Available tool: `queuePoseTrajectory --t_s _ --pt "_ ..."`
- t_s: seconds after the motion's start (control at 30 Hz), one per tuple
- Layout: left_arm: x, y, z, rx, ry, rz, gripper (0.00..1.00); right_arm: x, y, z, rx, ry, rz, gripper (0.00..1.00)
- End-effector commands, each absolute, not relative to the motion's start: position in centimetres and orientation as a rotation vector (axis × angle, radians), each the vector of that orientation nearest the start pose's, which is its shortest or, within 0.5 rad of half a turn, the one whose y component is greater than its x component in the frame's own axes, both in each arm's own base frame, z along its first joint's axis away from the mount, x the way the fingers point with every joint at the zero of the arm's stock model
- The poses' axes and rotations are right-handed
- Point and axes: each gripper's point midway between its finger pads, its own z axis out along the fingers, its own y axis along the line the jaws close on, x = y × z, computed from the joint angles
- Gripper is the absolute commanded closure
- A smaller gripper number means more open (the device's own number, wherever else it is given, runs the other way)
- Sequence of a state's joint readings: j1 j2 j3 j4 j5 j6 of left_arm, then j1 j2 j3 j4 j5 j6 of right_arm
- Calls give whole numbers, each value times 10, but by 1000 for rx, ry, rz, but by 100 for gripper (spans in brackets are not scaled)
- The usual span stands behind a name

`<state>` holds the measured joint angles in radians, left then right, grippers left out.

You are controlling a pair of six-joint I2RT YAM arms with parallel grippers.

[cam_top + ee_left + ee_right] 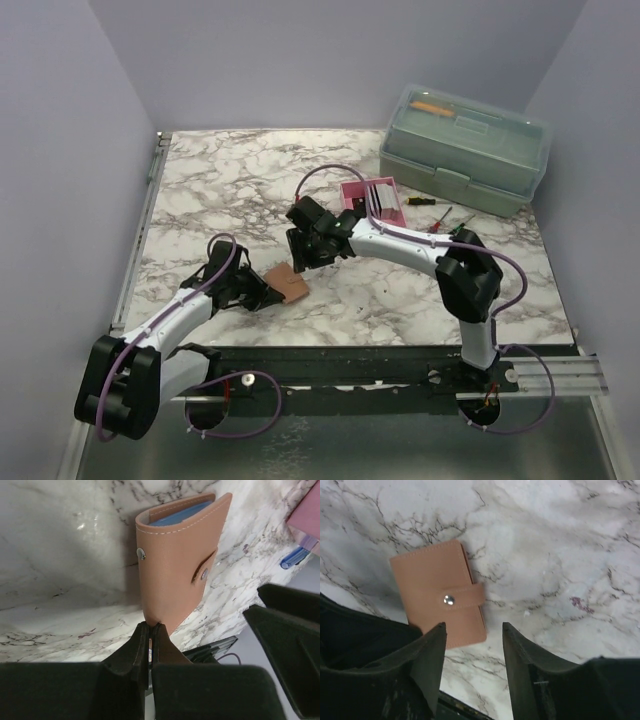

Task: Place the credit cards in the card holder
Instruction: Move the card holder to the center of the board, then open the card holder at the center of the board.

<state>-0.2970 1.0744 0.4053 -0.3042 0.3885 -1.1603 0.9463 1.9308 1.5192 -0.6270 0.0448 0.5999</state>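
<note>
The card holder (288,284) is a reddish-brown wallet lying on the marble near the table's front. It is folded shut, with its strap snapped at a metal stud (449,599). A blue credit card (181,513) shows inside its open top edge. My left gripper (151,626) is shut on the holder's near corner. My right gripper (473,630) hovers just above and beside the card holder (437,592), open, with nothing between its fingers.
A pink tray (352,192) behind the right arm holds thin light cards (384,200) standing on edge. Screwdrivers (432,214) lie to its right. A large grey-green toolbox (465,148) stands at the back right. The table's front edge runs close below the holder.
</note>
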Motion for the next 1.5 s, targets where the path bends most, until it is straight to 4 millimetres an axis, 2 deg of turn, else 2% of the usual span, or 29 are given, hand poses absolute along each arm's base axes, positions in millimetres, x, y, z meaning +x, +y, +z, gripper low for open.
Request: queuePoseTrajectory --t_s 0.0,0.07,0.17,0.4,0.47,0.53,0.6,0.7,0.8,0.93,1.07,1.1,1.17,1.23,1.33,1.47 --pt "176 -166 39 -1080 2679 -961 100 271 410 77 -548 2580 542 54" --pt "179 -166 41 -1050 2689 -949 100 266 418 71 -605 2567 582 56" --pt "180 -166 41 -1035 2707 -939 100 259 428 63 -662 2562 635 54" --pt "180 -164 37 -1050 2720 -898 100 251 434 39 -734 2606 550 45" --pt "181 -163 41 -1055 2723 -882 94 245 430 30 -743 2631 508 43" --pt "184 -159 48 -1055 2727 -839 80 242 428 25 -747 2632 503 42" --pt "187 -157 57 -1044 2735 -806 71 244 426 22 -726 2634 483 42" --pt "190 -154 69 -1045 2746 -763 67 252 415 13 -680 2655 362 49" --pt "194 -150 71 -1080 2748 -722 67 249 410 9 -660 2677 338 57" --pt "208 -152 62 -1066 2739 -720 71 243 413 18 -631 2684 395 65" --pt "216 -149 43 -1040 2782 -653 75 238 418 27 -600 2686 475 66" --pt "217 -147 38 -1045 2793 -623 75 237 419 30 -589 2682 491 65" --pt "217 -141 28 -1050 2815 -564 77 233 419 33 -583 2686 526 55" --pt "217 -139 22 -1057 2833 -538 80 238 408 35 -560 2679 448 47" --pt "213 -138 17 -1069 2855 -521 83 249 396 46 -567 2645 309 43" --pt "207 -136 13 -1094 2859 -507 88 248 407 62 -654 2558 263 42"
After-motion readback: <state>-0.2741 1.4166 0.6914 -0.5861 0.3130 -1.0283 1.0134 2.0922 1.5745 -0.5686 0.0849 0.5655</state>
